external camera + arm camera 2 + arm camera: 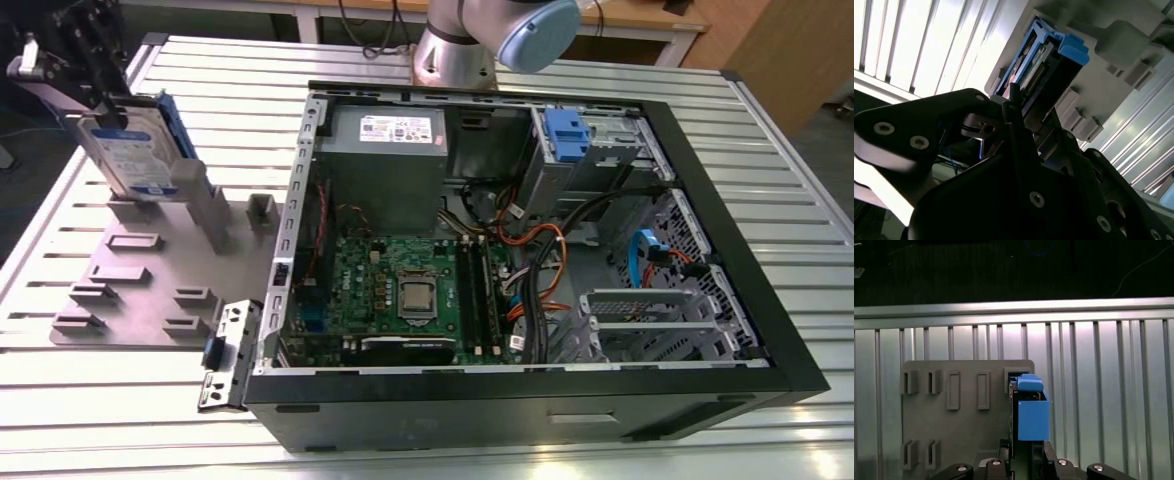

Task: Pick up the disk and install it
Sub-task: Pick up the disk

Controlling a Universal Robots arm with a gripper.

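Here, jaws pinching the disk (134, 150) on edge, over the grey slotted fixture (140, 300), open computer case (534, 405) just beside.

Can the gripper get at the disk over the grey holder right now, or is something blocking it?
Probably yes: the gripper already holds the upper end of the disk, which stands upright above the grey holder, with nothing between them.

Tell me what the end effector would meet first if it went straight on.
Probably the flat grey slotted plate, beneath the silver metal disk in its blue plastic carrier, which is held between the jaws.
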